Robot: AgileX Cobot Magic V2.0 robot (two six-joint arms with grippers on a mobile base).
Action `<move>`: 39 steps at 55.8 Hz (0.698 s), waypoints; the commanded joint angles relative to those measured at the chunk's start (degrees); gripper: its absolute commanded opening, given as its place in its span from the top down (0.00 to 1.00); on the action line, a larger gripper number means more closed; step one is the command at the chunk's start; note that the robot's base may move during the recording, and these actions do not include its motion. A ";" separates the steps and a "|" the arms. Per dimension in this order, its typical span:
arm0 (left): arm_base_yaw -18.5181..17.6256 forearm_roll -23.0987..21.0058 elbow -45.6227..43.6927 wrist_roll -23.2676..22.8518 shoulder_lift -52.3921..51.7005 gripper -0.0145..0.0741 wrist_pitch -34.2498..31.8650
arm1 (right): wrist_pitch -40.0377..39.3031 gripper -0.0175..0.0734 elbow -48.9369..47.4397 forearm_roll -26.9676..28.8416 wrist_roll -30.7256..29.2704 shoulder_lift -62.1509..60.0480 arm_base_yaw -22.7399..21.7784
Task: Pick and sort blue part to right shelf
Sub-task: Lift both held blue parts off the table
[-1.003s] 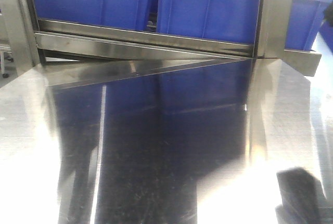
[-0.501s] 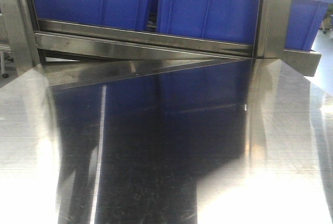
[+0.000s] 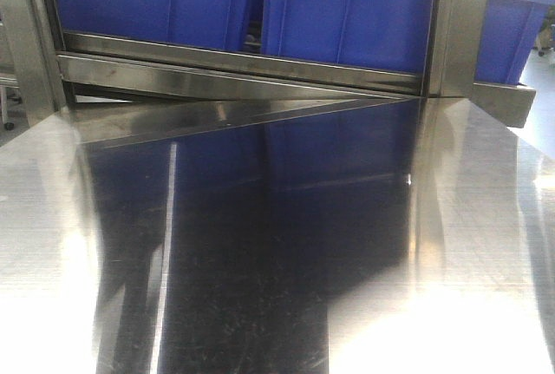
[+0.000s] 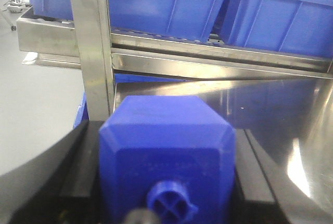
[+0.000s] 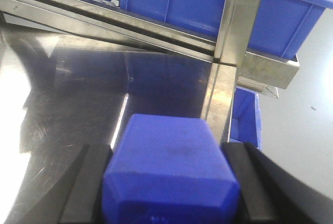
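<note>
Each gripper holds a blue part. In the left wrist view, my left gripper (image 4: 165,130) is shut on a blocky blue part (image 4: 166,156) with a round cross-shaped stub facing the camera. My right gripper (image 5: 167,148) is shut on a second blue part (image 5: 171,169), its black fingers (image 5: 86,182) pressed on both sides. The right shelf (image 3: 234,66), a grey steel rack with a flat front rail and large blue bins (image 3: 347,14), stands behind the table's far edge. Neither gripper shows in the front view.
A shiny steel table top (image 3: 260,244) spreads in front of the rack. Upright steel posts (image 3: 455,27) (image 4: 93,47) (image 5: 237,21) frame the rack. A blue bin (image 5: 244,115) sits lower down beyond the table's right edge, with grey floor (image 5: 302,130) beside it.
A dark shape at the bottom right of the front view one second ago has left the frame. The rack and bins have not moved.
</note>
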 commanded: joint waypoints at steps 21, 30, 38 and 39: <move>-0.36 -0.35 -1.68 -0.20 0.20 0.50 -5.22 | -3.09 0.55 -1.56 -0.76 -0.62 0.18 -0.09; -0.36 -0.35 -1.68 -0.20 0.20 0.50 -5.22 | -3.09 0.55 -1.56 -0.76 -0.62 0.18 -0.09; -0.36 -0.35 -1.68 -0.20 0.20 0.50 -5.22 | -3.09 0.55 -1.56 -0.76 -0.62 0.18 -0.09; -0.36 -0.35 -1.68 -0.20 0.20 0.50 -5.22 | -3.09 0.55 -1.56 -0.76 -0.62 0.18 -0.09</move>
